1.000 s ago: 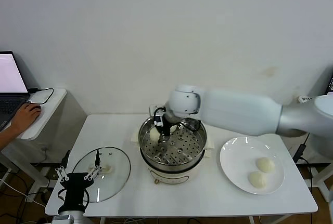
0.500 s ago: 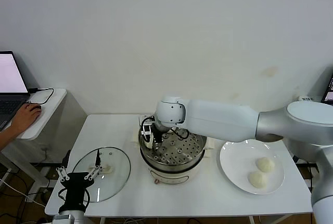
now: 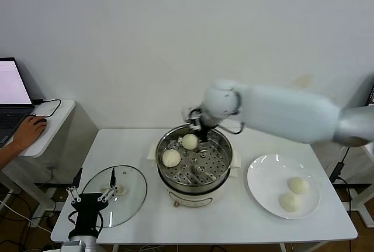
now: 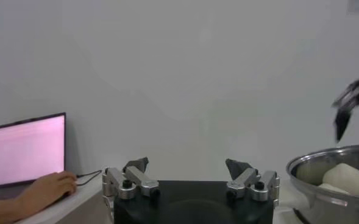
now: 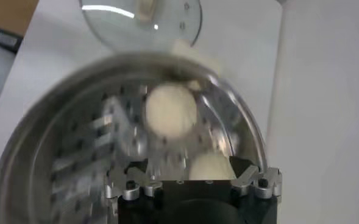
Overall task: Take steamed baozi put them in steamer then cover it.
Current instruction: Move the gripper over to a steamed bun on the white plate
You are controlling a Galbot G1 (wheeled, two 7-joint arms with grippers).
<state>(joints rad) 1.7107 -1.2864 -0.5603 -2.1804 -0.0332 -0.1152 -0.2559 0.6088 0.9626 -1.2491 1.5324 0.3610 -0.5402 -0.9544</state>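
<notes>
**Two baozi in the steamer, two on the plate, lid off to the side**

The steamer (image 3: 194, 167) stands near the middle of the white table (image 3: 245, 223), its shiny steel pot open at the top and the perforated tray showing inside. Two steamed baozi lie on that tray: one (image 3: 189, 141) toward the back, one (image 3: 170, 158) toward the robot's left side of the tray. In the right wrist view both buns (image 5: 170, 111) lie apart from the jaws, one of them just below the camera.

The right gripper (image 3: 198, 124) hangs over the back rim of the steamer, just beside the rear bun and above it. Its jaws are spread and hold nothing; the right wrist view shows both fingers (image 5: 133, 172) parted with the tray between them.

The other two baozi (image 3: 298, 185) rest on the flat white plate (image 3: 263, 176) at the robot's right of the steamer, one (image 3: 289, 202) nearer the table's front edge.

The cover (image 3: 125, 190), a clear glass lid with a metal rim, lies flat on the table at the robot's left of the steamer, well apart from it. The left gripper (image 3: 89, 200) is held high at the table's front left corner, over the lid's near edge, with its jaws released and empty.

A laptop (image 3: 11, 97) stands on a side table at far left, with a person's hand (image 3: 29, 130) beside it.
</notes>
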